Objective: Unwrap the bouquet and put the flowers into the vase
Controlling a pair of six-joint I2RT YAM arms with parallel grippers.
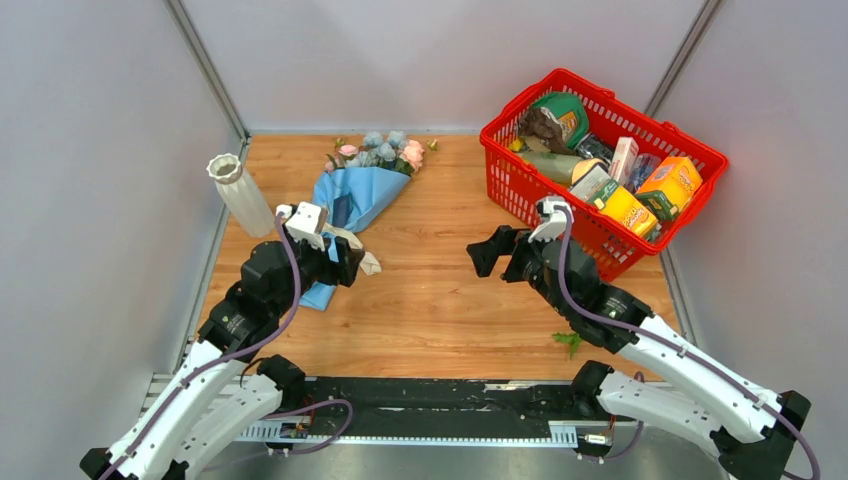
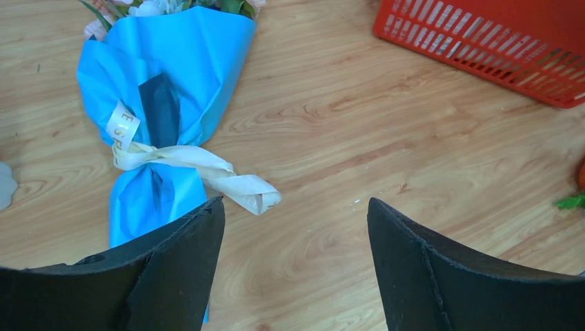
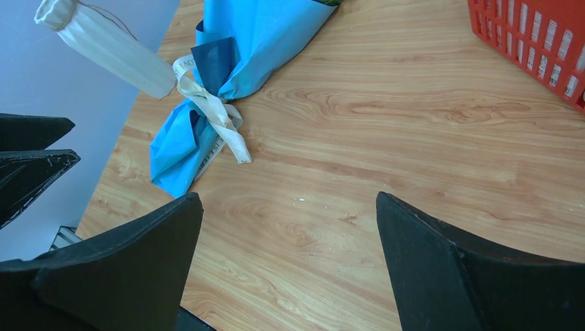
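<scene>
Pale wood made up the table (image 1: 440, 300), walled in by grey panels. On it the bouquet (image 1: 350, 195) lay flat, still in its blue paper cone, with the flowers (image 1: 385, 150) at its far end and the cream ribbon (image 2: 200, 162) knotted around its narrow waist. The left gripper (image 2: 295, 205) hung over the bouquet's near, pointed tail with its jaws spread wide and nothing between them. In the wrist view its left finger covered the cone's tip, and the ribbon's loose end lay just ahead of the gap; whether it touched the paper I could not tell. The right gripper (image 3: 290, 198), likewise spread and empty, hovered well to the right of the bouquet, over bare wood. The vase (image 1: 240, 195) was close on the bouquet's left, and a red basket (image 1: 600, 170) of groceries sat far to its right.
</scene>
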